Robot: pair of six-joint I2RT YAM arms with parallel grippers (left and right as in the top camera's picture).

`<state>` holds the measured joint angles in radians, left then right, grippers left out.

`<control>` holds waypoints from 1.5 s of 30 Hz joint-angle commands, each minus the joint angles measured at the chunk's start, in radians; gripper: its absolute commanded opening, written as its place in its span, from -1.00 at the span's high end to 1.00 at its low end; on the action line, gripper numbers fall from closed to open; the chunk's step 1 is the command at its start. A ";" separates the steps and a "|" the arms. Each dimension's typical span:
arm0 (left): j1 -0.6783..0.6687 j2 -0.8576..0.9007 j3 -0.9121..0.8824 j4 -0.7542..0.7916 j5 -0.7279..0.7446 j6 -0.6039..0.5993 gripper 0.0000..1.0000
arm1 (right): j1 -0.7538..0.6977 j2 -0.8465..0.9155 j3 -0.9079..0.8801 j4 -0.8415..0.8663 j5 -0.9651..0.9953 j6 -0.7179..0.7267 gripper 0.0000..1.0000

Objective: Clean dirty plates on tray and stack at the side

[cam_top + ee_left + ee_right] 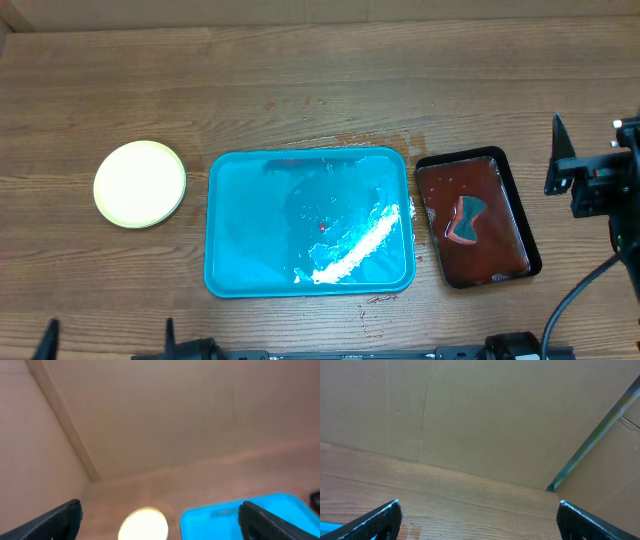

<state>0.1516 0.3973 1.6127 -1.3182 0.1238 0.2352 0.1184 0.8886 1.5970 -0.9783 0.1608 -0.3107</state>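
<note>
The turquoise tray point(240, 200) lies mid-table with no plate on it, wet, with a white foam streak and a small red speck. Left of it, a pale yellow-green plate point(140, 183) rests on the wood; from above I cannot tell whether others lie beneath it. My left gripper point(108, 328) is at the near edge, open and holding nothing. In the left wrist view the plate point(144, 524) and the tray point(225, 520) show between the wide-apart fingers of the left gripper point(160, 506). My right gripper point(588, 122) hovers at the far right, open; in its own view the right gripper point(480, 505) frames bare wood.
A dark brown-black tray point(470, 156) with reddish liquid and a small blue-and-red object point(463, 222) in it sits right of the turquoise tray. Wet spots point(372, 300) mark the wood near the turquoise tray. Cardboard walls stand behind the table.
</note>
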 commanded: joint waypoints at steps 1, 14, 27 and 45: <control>-0.005 -0.001 -0.002 -0.082 0.001 -0.023 -1.00 | -0.001 -0.001 0.014 0.005 0.011 -0.004 -1.00; -0.004 -0.001 -0.023 -0.286 0.027 -0.160 -0.99 | -0.001 -0.001 0.014 0.001 0.011 -0.004 -1.00; -0.004 -0.001 -0.023 -0.309 0.026 -0.161 -1.00 | -0.001 0.000 0.014 0.000 0.011 -0.004 -1.00; -0.004 -0.001 -0.023 -0.309 0.026 -0.161 -0.99 | -0.001 0.000 0.014 -0.247 0.016 -0.005 -1.00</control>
<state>0.1516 0.3973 1.5948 -1.6283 0.1390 0.0948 0.1184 0.8902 1.5970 -1.1984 0.1646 -0.3145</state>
